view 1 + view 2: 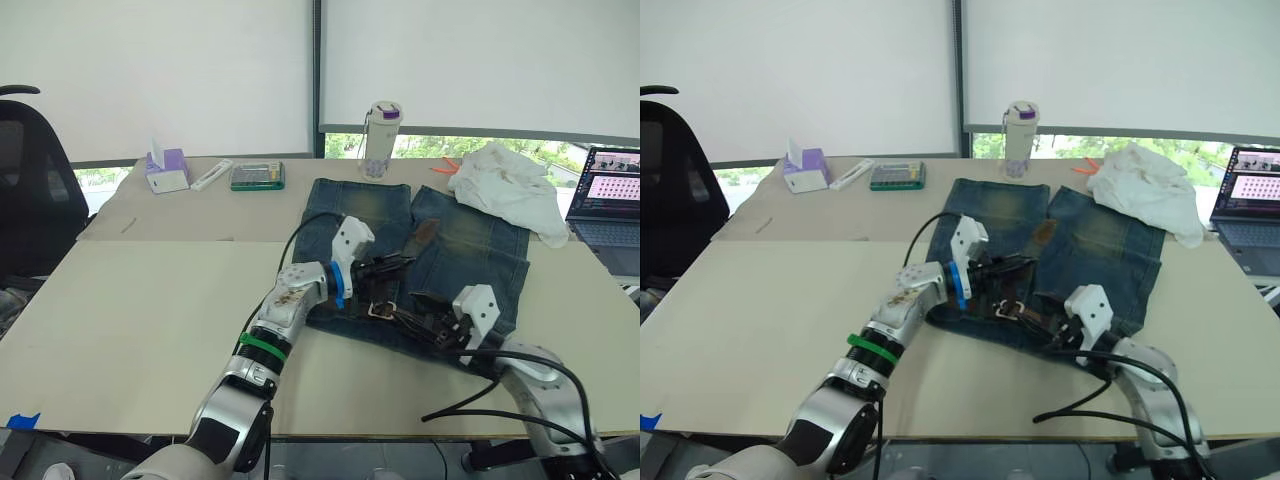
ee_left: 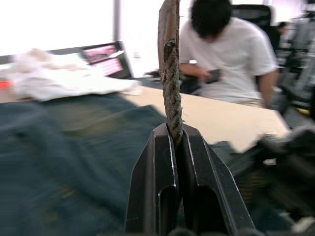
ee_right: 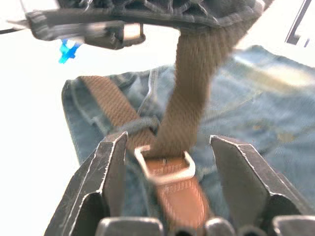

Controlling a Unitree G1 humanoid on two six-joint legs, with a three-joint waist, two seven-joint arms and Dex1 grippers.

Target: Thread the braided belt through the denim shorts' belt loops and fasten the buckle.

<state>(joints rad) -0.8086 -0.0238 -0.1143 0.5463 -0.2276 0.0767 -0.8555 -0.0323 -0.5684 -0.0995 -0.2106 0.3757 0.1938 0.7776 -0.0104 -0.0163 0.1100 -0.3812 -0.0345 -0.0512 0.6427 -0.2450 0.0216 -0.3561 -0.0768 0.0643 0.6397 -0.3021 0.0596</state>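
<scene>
A: Right gripper (image 3: pixel 167 162) nearest the lens, fingers spread wide, gripping nothing. Buckle (image 3: pixel 165 164) sits between them, flat on the denim shorts (image 1: pixel 470 250), strap already through it.

B: And the other arm?

A: Left gripper (image 2: pixel 175 142) clamped tight on the braided belt (image 2: pixel 171 73); free end sticks up past the fingertips. From the head camera that gripper (image 1: pixel 395 265) is over the waistband, mid-table.

B: How will the belt handle?

A: My guess: light and limp. Woven strap (image 3: pixel 189 83) bends in a soft curve, so it will sag and twist if held far from the tip. Weave looks rough, likely good grip. Best hold: close to the end, as now, or on the stiff leather tab behind the buckle.

B: Shorts?

A: Soft and light, apt to drag along when the strap is pulled. One belt loop (image 3: pixel 142 124) visible beside the buckle, strap passing under it. Pin the waistband, I'd say.

B: Room to work?

A: Waistband lies near the table's front edge (image 1: pixel 400 437); a slack tail could slide off. Open tabletop to the robot's left. White cloth (image 1: pixel 510 190) touches the far right leg, bottle (image 1: pixel 381 140) just beyond the hems, laptop (image 1: pixel 608 205) well right. Person (image 2: pixel 226 54) seated past the table edge in the left wrist view.
</scene>
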